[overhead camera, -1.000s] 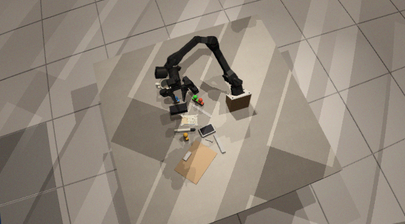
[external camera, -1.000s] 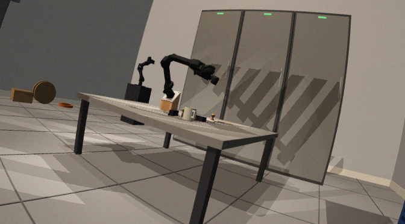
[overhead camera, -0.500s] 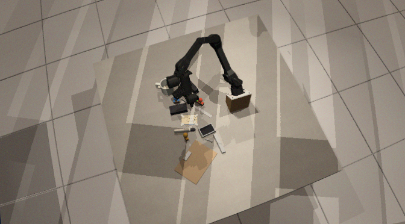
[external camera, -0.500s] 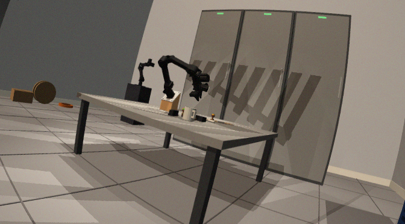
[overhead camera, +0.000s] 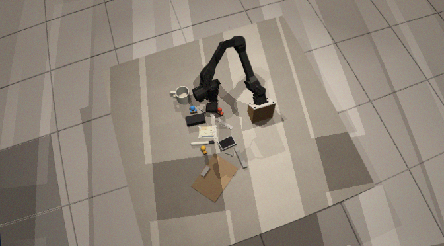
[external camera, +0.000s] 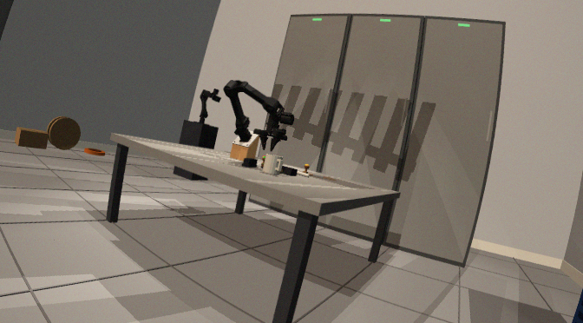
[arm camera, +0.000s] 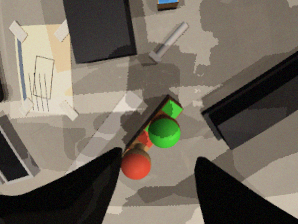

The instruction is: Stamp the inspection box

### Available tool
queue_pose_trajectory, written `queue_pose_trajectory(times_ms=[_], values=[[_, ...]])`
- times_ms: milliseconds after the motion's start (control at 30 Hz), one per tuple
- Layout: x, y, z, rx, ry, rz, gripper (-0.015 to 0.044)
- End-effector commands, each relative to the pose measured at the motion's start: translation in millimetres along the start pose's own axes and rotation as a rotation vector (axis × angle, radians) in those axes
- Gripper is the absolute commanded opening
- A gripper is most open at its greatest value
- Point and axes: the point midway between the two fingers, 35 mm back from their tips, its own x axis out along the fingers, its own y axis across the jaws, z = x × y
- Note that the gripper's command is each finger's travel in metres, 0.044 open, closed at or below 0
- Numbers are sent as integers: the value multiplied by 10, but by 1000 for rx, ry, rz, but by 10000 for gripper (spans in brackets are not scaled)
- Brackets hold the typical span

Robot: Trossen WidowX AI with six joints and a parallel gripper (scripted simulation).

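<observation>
My gripper is part-way open and empty, pointing down above the table. Below its fingers in the wrist view are a green-knobbed stamp and, close beside it, a red-knobbed stamp nearer the left finger. The arm hides the green one in the top view. The card lies taped down at the left of the wrist view, with a thin outlined box; no print shows in it. A silver-rimmed dark pad shows partly at the wrist view's left edge. Stamp lettering is not visible.
A black case lies beside the card. A black tray is right of the stamps. A blue stamp, an orange stamp, a mug, a marker and a brown board surround them.
</observation>
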Motion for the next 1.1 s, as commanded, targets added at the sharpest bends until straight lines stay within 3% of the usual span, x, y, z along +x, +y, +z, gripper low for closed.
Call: queue_pose_trajectory(times_ms=[0,1067], values=[[16,-42,-15,12,-3,-13,214],[523,-28,2,12,-2,-9,214]])
